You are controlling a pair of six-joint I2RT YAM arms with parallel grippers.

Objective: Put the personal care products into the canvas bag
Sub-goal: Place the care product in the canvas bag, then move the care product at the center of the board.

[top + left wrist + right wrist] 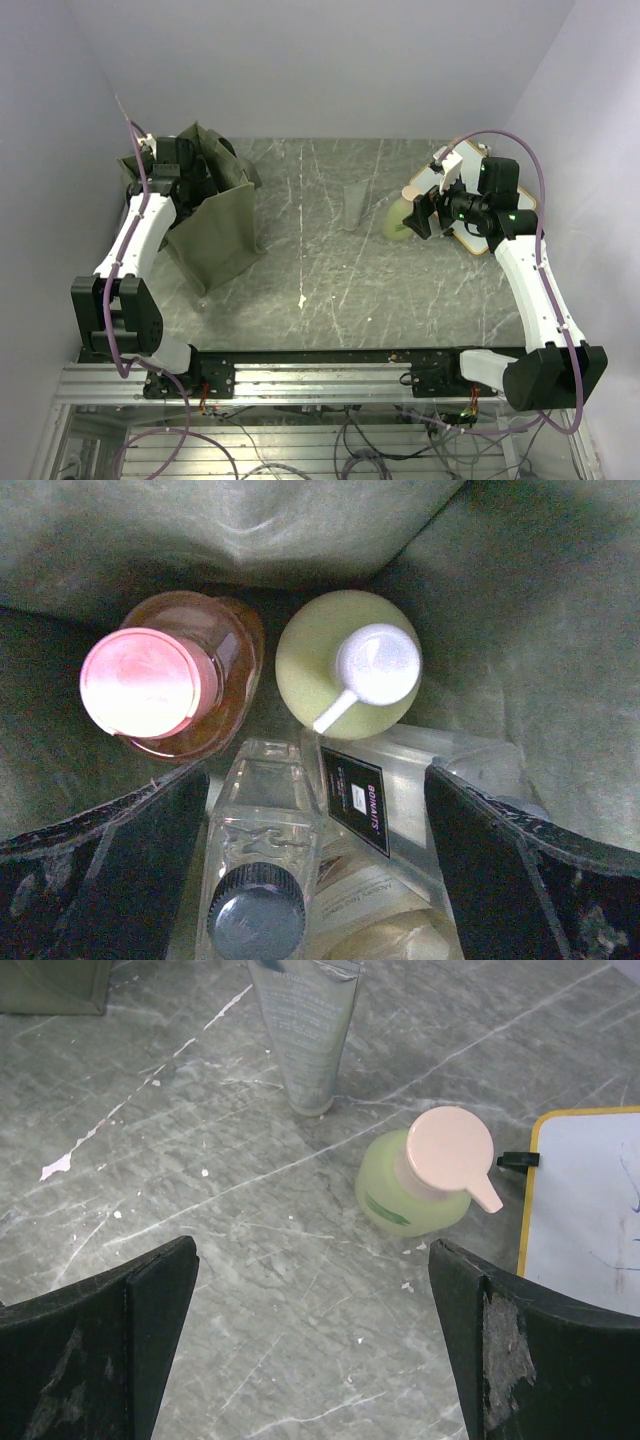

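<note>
Down inside the boxy olive-green canvas bag (215, 225) with the left gripper (315, 780), jaws spread wide, clamped on nothing. Right below: a clear square plastic bottle with a dark ribbed screw cap (258, 880), side by side with a second clear square bottle with a black label (400, 780). Beyond those, upright against the bag's far wall: a translucent orange bottle with a flat pink cap (165, 685) and a round yellow-green bottle with a white pump spout (340, 665). Something cream at the very bottom edge, too cropped to call. At least four packed, by the look of it.

Over to the right gripper (312, 1250), likewise wide apart and empty, hovering above the grey-green marbled tabletop (200, 1160). Just ahead: a squat pale-green bottle with a peach pump cap (415, 1185), upright, just beside the wood-framed whiteboard (590, 1210). Farther out: a translucent grey tube (305, 1030), tapering, standing on its narrow end. Two left to bag, both well apart from it.

Textures now: hard glossy plastic on the bottles, probably slick to pinch; softer, squeezable-looking tube; matte woven walls on the bag, creased and sagging inward.
</note>
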